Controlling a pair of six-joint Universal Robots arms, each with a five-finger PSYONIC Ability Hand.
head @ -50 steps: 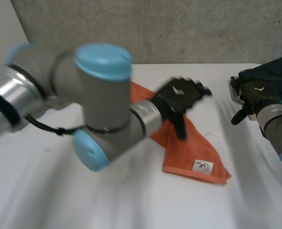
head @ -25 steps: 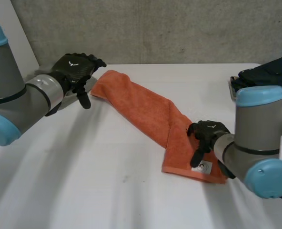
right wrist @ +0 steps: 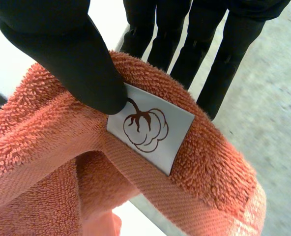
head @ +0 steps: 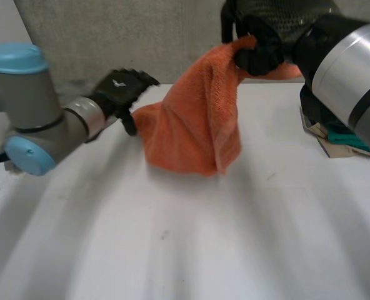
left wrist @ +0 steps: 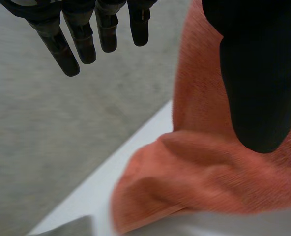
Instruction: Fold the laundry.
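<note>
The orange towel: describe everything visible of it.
The orange towel is thick terry cloth with a woven band and a white label printed with a brown cotton-boll mark. The right hand pinches it at the label, thumb against fingers, holding that end high; the rest hangs in folds to the white table, where its low end bunches beside the open left hand.

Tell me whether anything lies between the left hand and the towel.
Nothing visible does: the left hand is open right at the towel's low end, while the right hand pinches its labelled corner up high.
</note>
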